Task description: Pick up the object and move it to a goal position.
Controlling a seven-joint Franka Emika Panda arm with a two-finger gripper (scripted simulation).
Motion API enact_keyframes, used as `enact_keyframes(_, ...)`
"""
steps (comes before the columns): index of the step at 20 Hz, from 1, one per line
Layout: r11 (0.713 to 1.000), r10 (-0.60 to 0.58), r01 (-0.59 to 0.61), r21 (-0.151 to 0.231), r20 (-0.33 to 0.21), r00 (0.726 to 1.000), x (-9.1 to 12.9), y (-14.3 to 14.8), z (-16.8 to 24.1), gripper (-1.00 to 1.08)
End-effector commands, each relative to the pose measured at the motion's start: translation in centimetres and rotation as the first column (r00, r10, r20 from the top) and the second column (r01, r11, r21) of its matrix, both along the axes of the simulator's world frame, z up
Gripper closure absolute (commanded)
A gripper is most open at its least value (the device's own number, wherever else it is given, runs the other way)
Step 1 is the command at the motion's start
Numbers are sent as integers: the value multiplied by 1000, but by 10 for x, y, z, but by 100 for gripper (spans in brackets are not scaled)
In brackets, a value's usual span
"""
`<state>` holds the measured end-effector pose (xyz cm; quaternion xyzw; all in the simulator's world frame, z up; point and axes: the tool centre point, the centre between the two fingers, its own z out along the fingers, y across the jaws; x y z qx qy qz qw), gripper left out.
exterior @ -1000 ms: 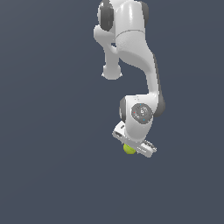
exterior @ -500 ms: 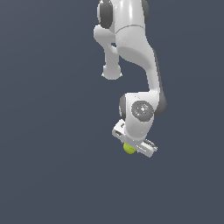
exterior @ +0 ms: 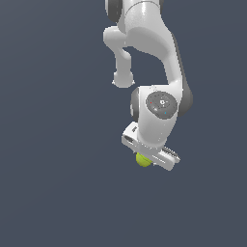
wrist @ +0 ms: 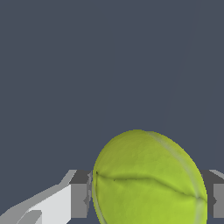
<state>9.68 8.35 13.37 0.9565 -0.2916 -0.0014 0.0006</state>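
**Ball held in the jaws, below centre of the exterior view**

In the exterior view the white Panda arm (exterior: pixel 144 43) comes down from the top edge, slightly right of centre, and bends into a rounded wrist joint just right of the frame's middle. Below that joint sits the flat white hand of the gripper (exterior: pixel 144 161), tilted so that its long side runs from the centre toward the lower right. The small yellow-green ball (exterior: pixel 143 159) peeks out under this hand, a little below and right of the frame's centre; only part of it shows, the rest is covered by the hand.

The wrist view shows the ball (wrist: pixel 148 179) large in the lower middle and lower right of the frame, with a dark seam line running across it and a paler seam curving along its right side. A grey finger pad (wrist: pixel 79 199) stands against its left flank and another grey pad (wrist: pixel 216 199) at the right edge of the frame, against the ball's other flank. The jaws are closed onto the ball, spread only as wide as the ball itself, with the ball sitting between the two pads.

Behind everything lies a plain dark blue-grey ground (exterior: pixel 53 159), uniform across both views; whether the ball touches it cannot be told.
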Motion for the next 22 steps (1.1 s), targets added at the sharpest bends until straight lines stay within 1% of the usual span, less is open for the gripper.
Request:
enact_keyframes(1, 1000, 0, 0, 0, 2, 1000, 5, -3, 26, 108)
enact_keyframes(7, 1000, 0, 0, 0, 3, 1000, 17, -9, 85, 108)
enact_keyframes(11, 1000, 0, 0, 0, 3, 1000, 23, -13, 115, 108)
enact_keyframes(16, 1000, 0, 0, 0, 3, 1000, 29, -15, 138, 108)
enact_keyframes(22, 1000, 0, 0, 0, 3, 1000, 33, -16, 151, 108)
